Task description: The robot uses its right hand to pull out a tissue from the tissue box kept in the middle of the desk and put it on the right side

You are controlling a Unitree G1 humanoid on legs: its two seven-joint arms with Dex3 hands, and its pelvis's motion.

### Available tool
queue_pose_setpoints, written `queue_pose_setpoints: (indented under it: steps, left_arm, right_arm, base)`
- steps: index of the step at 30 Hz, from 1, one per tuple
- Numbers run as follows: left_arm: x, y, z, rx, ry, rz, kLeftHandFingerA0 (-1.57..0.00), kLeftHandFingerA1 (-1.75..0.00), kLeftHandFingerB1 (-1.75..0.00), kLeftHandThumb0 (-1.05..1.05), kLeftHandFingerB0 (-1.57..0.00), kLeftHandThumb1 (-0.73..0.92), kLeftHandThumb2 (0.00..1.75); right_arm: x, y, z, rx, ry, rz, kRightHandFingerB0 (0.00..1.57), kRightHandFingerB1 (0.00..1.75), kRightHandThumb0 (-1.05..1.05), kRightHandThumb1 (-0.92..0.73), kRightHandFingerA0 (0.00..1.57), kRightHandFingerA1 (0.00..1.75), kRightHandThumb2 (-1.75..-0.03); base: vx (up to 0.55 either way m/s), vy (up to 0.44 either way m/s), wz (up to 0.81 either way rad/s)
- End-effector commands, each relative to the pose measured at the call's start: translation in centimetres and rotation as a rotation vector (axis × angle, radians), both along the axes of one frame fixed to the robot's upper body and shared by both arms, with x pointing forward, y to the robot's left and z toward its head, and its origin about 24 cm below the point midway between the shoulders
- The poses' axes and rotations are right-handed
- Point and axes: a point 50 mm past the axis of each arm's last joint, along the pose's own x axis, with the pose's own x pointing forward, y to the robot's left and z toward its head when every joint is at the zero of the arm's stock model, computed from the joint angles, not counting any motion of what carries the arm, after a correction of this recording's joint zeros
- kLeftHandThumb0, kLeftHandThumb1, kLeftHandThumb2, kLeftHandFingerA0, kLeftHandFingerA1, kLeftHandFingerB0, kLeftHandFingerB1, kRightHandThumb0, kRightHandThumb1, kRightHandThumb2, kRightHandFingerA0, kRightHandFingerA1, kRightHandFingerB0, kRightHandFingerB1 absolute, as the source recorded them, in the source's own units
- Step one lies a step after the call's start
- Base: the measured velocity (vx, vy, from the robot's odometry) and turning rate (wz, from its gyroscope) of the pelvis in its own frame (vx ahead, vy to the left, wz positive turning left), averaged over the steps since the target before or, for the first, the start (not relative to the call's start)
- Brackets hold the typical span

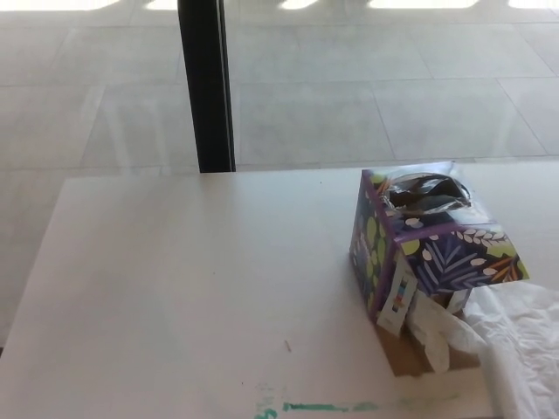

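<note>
**Inspector:** Tissue box [428, 253] first, before the survey proper. Where is it sitting?

**Me:** It is sitting on the right half of the white desk [192, 288], upright and flat, with its end flap hanging open toward me and its clear plastic opening facing up.

**Inspector:** Now take it largest to smallest.

**Me:** The pale tiled floor [367, 96] is filling the upper part of the view. The desk is taking up the lower part, bare across its left and middle. A black post [206, 83] is standing upright behind the desk's far edge. The box comes next, purple with leaves printed on it. Crumpled white tissue [515, 340] is lying against the box's near right corner and spreading to the picture's right edge. A brown patch [403, 353] is showing under the box's open end. A green smear [323, 407] is marking the desk's near edge, and a tiny dark fleck [287, 346] is lying just above it.

**Inspector:** Your hands, your fingers?

**Me:** Neither hand is showing, so I cannot tell whether my fingers are spread, pressed together, or pinching anything.
</note>
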Motion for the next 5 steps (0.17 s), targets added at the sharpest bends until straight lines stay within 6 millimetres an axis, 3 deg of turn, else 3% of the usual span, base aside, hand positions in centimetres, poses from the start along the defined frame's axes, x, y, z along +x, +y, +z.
queue_pose_setpoints:
  steps: [1,3,5]
  left_arm:
    - [-0.3,0.8,0.2,0.007,0.025,0.097,-0.64,-0.83,-0.76,-0.83,-0.46,0.92,0.70]
    - [-0.3,0.8,0.1,0.014,0.021,0.098,-0.66,-0.82,-0.75,-0.83,-0.47,0.92,0.70]
    - [-0.2,0.8,0.2,0.027,0.027,0.080,-0.68,-0.85,-0.77,-0.84,-0.48,0.92,0.72]
  right_arm:
    - [0.6,0.3,-0.1,0.040,-0.091,0.050,0.78,0.60,-0.61,-0.62,1.00,0.84,-0.59]
    - [1.7,0.2,0.5,0.007,-0.121,0.124,0.74,0.59,-0.62,-0.63,0.96,0.81,-0.59]
    - [2.8,0.3,0.9,-0.016,-0.170,0.151,0.85,0.63,-0.62,-0.60,1.04,0.93,-0.58]
  base:
    - [0.00,0.000,0.00]
    - [0.00,0.000,0.00]
    - [0.00,0.000,0.00]
